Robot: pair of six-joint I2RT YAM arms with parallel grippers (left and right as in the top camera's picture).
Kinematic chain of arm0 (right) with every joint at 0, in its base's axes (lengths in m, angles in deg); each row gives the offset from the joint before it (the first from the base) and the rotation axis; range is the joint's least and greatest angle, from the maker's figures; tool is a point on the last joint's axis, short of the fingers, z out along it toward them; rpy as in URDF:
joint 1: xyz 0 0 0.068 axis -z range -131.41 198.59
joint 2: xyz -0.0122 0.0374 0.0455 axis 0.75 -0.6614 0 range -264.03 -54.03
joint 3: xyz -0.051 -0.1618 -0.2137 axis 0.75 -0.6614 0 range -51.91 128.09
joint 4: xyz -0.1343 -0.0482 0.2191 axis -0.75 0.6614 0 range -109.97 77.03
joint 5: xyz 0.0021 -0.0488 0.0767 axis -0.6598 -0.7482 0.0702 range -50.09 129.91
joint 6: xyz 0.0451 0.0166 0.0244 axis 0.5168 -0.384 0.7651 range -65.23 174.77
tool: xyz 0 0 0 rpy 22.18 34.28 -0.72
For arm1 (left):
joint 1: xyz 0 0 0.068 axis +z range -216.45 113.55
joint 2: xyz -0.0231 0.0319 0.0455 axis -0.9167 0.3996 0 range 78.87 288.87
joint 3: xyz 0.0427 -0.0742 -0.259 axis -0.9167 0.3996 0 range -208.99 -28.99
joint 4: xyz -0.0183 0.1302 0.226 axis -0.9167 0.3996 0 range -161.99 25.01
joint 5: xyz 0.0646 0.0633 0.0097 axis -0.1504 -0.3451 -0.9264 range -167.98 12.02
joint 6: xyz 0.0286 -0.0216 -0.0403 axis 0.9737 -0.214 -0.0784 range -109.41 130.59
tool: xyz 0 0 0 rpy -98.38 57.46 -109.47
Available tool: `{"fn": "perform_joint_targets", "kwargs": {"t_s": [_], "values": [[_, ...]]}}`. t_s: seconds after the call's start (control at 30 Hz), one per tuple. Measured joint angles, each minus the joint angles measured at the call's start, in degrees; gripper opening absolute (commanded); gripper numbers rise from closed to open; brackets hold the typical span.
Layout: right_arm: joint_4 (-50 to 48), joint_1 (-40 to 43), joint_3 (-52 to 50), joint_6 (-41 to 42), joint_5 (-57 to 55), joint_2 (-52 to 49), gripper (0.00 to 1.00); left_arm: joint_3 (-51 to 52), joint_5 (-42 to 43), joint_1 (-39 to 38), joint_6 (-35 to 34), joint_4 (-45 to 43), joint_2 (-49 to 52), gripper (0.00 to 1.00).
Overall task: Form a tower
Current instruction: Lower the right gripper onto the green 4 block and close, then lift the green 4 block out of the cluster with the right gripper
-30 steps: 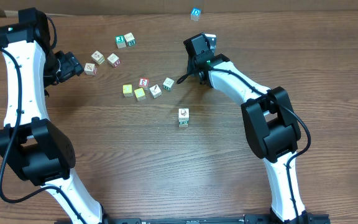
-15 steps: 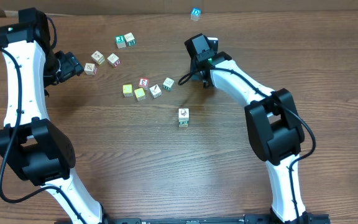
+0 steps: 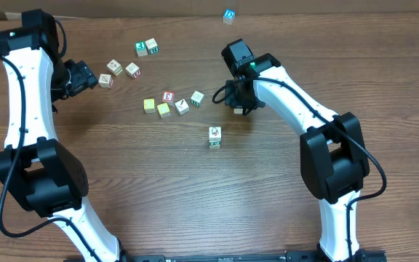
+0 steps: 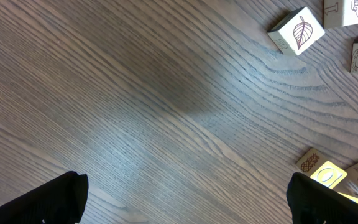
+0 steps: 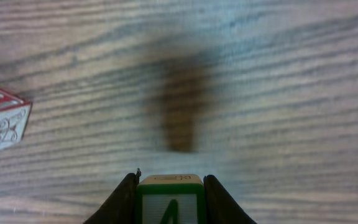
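Right gripper (image 5: 169,186) is clamped on the green 4 block (image 5: 169,202) (left gripper (image 4: 188,202) is wide open, far off). The tower (image 3: 214,136) sits near it, base-ward and slightly left.

**Cubes Scattered Across the Far Half of the Counter**

A short stack of small wooden letter cubes (image 3: 214,136) stands near the middle of the brown wood-grain counter (image 3: 195,196), apart from the rest. Behind it and to its left lies a cluster of five loose wooden cubes (image 3: 182,106), close together. Farther behind, a pair of green-and-white wooden cubes (image 3: 147,47) sits side by side. Left of that pair, three pale wooden cubes (image 3: 116,67) lie in a bunch, the nearest just beside the black left end effector (image 3: 82,75). A lone blue wooden cube (image 3: 228,14) sits at the far edge. The black right end effector (image 3: 238,102) is behind and to the right of the stack, with a green-edged white wooden cube (image 5: 169,202) between its fingers.
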Motion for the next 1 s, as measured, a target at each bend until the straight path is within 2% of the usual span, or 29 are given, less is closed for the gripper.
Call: {"fn": "perform_joint_targets", "kwargs": {"t_s": [0.23, 1.0], "values": [[2.47, 0.0, 0.0, 0.92, 1.16, 0.0, 0.24, 0.0, 0.0, 0.0, 0.0, 0.0, 0.0, 1.0], [0.57, -0.02, -0.55, 1.31, -2.91, 0.0, 0.24, 0.0, 0.0, 0.0, 0.0, 0.0, 0.0, 1.0]]}}
